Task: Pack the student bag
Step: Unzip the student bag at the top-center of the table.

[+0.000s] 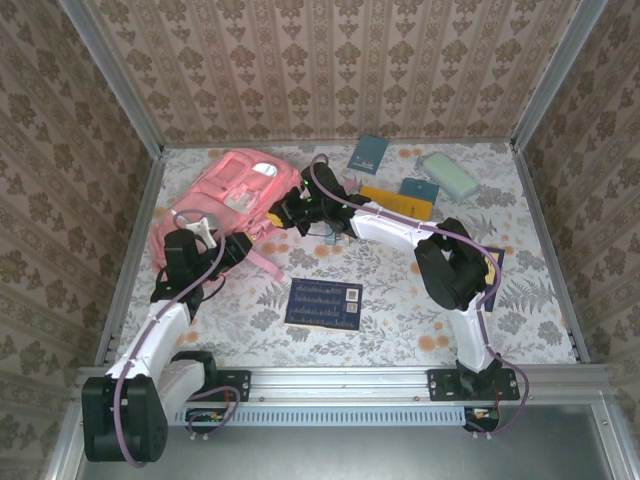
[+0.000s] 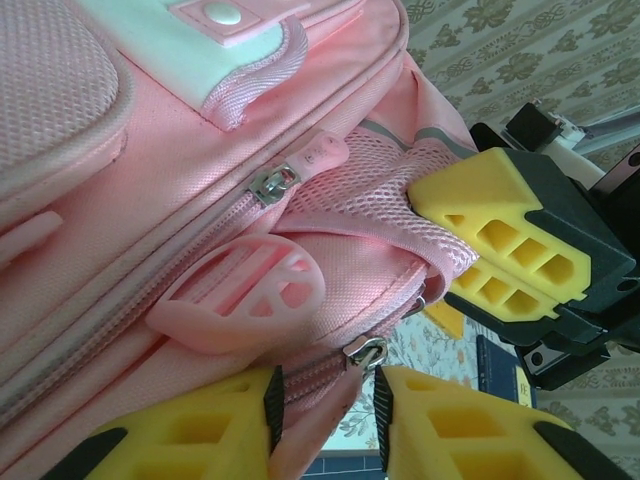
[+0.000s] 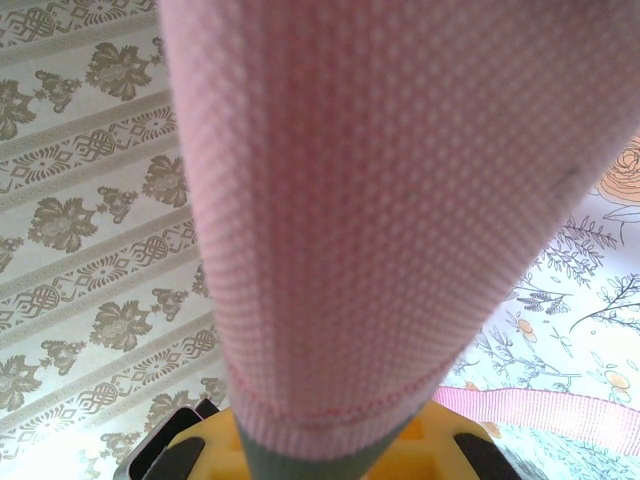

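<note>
While my right gripper [image 3: 330, 455] pinches mesh [image 2: 380, 185] on the student bag [image 1: 232, 188] at ten o'clock, my left gripper [image 2: 325, 430] straddles the zip edge [image 2: 362, 352]; whether it grips, I cannot tell. Opposed pulling could tear the mesh or slip it free.

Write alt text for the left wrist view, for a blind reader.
Close-up of the pink student bag, with its zipper pulls and a round pink tag in the middle. The right pincer pinches the bag's mesh edge at right; the left pincer straddles a zipped seam at the bottom.
</note>
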Controlling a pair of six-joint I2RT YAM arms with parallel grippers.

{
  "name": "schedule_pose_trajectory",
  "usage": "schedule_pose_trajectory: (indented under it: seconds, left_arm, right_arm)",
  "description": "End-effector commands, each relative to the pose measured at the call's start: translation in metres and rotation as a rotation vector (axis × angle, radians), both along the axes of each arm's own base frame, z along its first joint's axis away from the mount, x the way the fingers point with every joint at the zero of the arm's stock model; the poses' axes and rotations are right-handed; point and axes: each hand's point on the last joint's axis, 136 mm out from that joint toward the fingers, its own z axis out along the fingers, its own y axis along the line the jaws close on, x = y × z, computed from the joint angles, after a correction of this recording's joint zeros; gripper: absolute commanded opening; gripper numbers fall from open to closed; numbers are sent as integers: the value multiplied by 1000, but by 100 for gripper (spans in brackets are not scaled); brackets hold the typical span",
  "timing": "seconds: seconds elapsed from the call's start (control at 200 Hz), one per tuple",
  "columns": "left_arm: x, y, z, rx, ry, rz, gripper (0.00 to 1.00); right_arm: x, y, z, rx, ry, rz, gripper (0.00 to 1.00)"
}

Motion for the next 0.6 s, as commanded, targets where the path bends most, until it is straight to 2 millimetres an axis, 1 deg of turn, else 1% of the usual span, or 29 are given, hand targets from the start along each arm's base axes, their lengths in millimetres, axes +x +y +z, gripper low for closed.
schedule_pose_trajectory:
  seconds: [0.0, 0.025, 0.09, 0.13, 0.225, 0.445, 0.535, 0.595]
  left_arm:
    - [3, -4, 12, 21, -32, -23, 21]
    - [3, -4, 12, 21, -31, -23, 19]
    - [3, -5, 13, 24, -33, -26, 17]
    - [2, -5, 13, 26, -31, -27, 11]
    - [0, -5, 12, 34, -28, -26, 0]
    - [-6, -1, 13, 60, -24, -5, 0]
    - [-10, 6, 10, 97, -4, 31, 0]
    - [-13, 15, 6, 130, 16, 74, 0]
  right_arm:
    - [-10, 14, 65, 113, -104, 56, 0]
    - [-10, 14, 65, 112, -103, 56, 0]
    - [-10, 14, 64, 111, -101, 54, 0]
    - [-10, 13, 64, 111, -104, 53, 0]
    - [-10, 13, 63, 109, -101, 53, 0]
    - [-9, 12, 64, 108, -103, 46, 0]
    - [-8, 10, 64, 105, -104, 44, 0]
    - [-7, 7, 63, 103, -106, 37, 0]
